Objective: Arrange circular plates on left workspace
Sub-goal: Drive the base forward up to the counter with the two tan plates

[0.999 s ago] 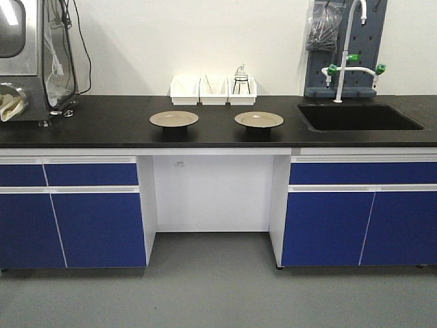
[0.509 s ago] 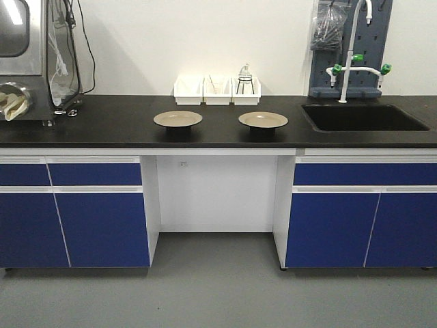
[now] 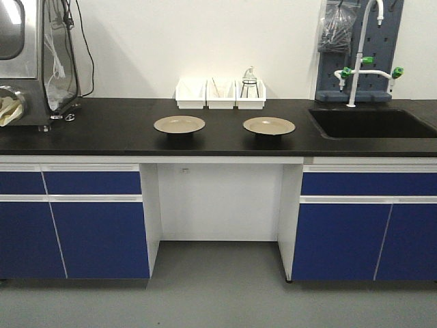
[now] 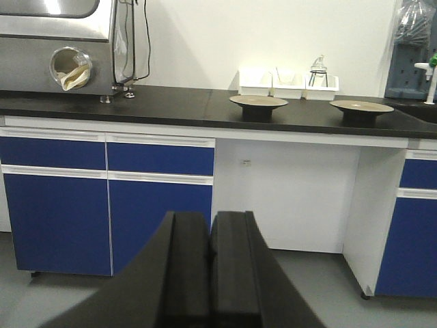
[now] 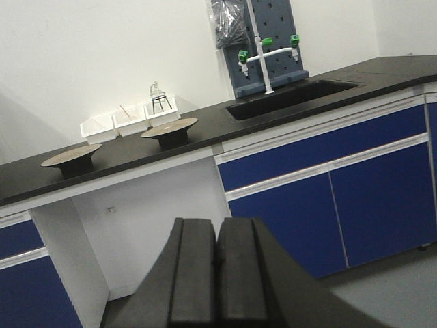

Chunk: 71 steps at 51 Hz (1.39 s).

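Left gripper (image 4: pixel 208 273) and right gripper (image 5: pixel 217 273) each have their jaws pressed together, holding nothing. On the black countertop (image 3: pixel 102 133) the left plate (image 3: pixel 179 124) rests flat, with the right plate (image 3: pixel 269 126) apart at its three o'clock. White bins (image 3: pixel 220 94) stand at twelve o'clock behind both plates, and the sink (image 3: pixel 372 124) lies farther toward three o'clock.
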Motion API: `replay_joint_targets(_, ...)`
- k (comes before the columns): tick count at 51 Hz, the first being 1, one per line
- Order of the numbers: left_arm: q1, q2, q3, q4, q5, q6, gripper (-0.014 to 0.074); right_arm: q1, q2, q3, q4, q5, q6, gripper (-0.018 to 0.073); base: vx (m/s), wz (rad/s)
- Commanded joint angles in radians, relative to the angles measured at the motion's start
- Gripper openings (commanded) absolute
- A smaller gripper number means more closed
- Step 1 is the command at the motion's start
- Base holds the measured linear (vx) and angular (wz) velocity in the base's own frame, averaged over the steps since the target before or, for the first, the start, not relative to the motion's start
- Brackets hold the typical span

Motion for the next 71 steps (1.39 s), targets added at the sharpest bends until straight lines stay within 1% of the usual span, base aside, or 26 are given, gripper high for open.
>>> replay_joint_targets(1, -0.004, -0.014, 0.019, -0.001, -0.086, -0.008, 0.0, -0.002, -0.009, 0.02, -0.007, -0.079, -0.01, -0.0004, 0.24, 0.07)
replay_joint_targets(23, -0.004, -0.014, 0.019, -0.001, -0.086, -0.008, 0.0, -0.002, -0.009, 0.02, -0.007, -0.079, -0.01, -0.0004, 0.35, 0.07)
replay_joint_targets(48, -0.004, -0.014, 0.019, -0.001, -0.086, -0.008, 0.0, -0.002, -0.009, 0.02, -0.007, -0.078, -0.01, -0.0004, 0.47, -0.11)
replay_joint_targets(71, -0.004, -0.014, 0.019, -0.001, -0.086, -0.008, 0.0, -0.002, -0.009, 0.02, -0.007, -0.078, -0.01, -0.0004, 0.5, 0.0)
